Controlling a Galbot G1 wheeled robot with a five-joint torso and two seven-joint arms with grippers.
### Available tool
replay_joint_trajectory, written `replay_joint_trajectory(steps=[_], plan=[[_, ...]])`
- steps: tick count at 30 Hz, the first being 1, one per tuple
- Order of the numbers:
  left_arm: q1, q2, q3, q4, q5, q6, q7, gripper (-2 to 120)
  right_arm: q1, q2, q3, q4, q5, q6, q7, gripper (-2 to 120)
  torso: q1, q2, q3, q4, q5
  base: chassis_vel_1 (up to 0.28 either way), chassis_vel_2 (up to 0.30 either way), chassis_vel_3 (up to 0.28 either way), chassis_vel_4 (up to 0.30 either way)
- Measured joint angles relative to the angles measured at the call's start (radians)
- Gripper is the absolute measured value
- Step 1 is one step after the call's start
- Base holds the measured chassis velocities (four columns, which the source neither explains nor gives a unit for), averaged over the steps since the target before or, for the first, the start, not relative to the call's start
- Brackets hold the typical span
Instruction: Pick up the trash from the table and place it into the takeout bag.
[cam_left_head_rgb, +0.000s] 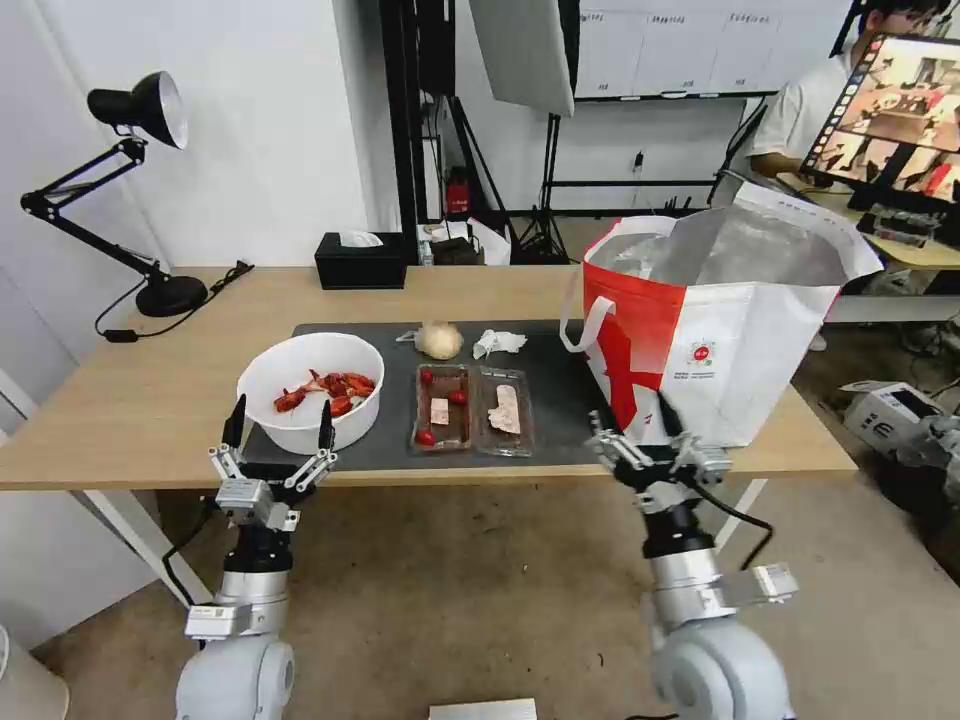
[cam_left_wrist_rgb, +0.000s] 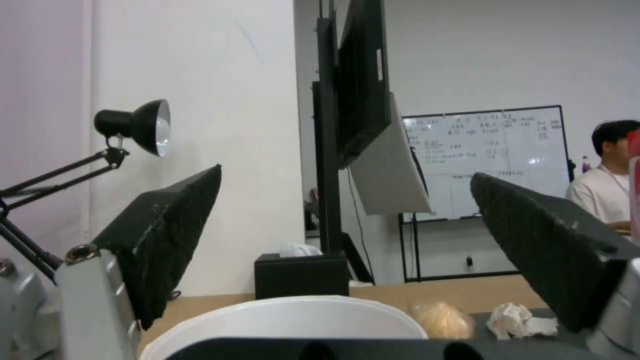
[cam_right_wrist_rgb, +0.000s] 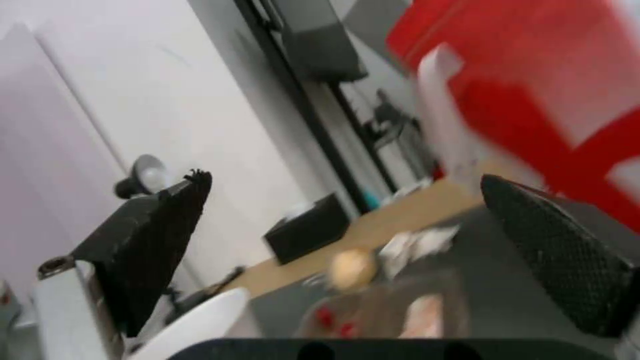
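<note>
On the table (cam_left_head_rgb: 130, 400), the dark mat (cam_left_head_rgb: 560, 400) carries a white bowl (cam_left_head_rgb: 310, 385) of red crayfish shells, a clear clamshell tray (cam_left_head_rgb: 472, 408) with scraps, a beige wrapped ball (cam_left_head_rgb: 440, 340) and a crumpled napkin (cam_left_head_rgb: 497, 343). The white-and-red takeout bag (cam_left_head_rgb: 720, 330) stands open at the right end. My left gripper (cam_left_head_rgb: 278, 432) is open at the table's near edge, just in front of the bowl (cam_left_wrist_rgb: 287, 320). My right gripper (cam_left_head_rgb: 640, 422) is open at the near edge, before the bag's lower left corner. The ball (cam_left_wrist_rgb: 441, 320) and napkin (cam_left_wrist_rgb: 520, 322) lie beyond the tray.
A black tissue box (cam_left_head_rgb: 360, 260) sits at the back of the table and a black desk lamp (cam_left_head_rgb: 140, 200) at the back left. A person sits at a monitor (cam_left_head_rgb: 890, 120) behind the bag. Floor lies open below the near edge.
</note>
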Motion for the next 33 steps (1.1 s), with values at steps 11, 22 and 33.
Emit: replay_joint_trajectory(steps=[11, 22, 33], plan=[[0.045, -0.005, 0.004, -0.020, 0.026, 0.002, 0.003, 100, 0.038, 0.055, -0.151, 0.059, 0.303, -0.067, 0.284, 100, 0.000, 0.000, 0.000, 0.0000, 0.0000, 0.000, 0.000, 0.000, 0.000], [0.057, -0.010, 0.006, -0.009, 0.048, 0.002, 0.002, 100, 0.157, 0.039, -0.161, 0.036, 0.431, -0.170, 0.480, 100, 0.000, 0.000, 0.000, 0.0000, 0.0001, 0.000, 0.000, 0.000, 0.000], [0.073, -0.005, -0.009, 0.007, 0.055, 0.002, -0.002, 100, 0.278, -0.005, -0.124, -0.011, 0.623, -0.325, 0.568, 100, 0.000, 0.000, 0.000, 0.0000, 0.0002, 0.000, 0.000, 0.000, 0.000]])
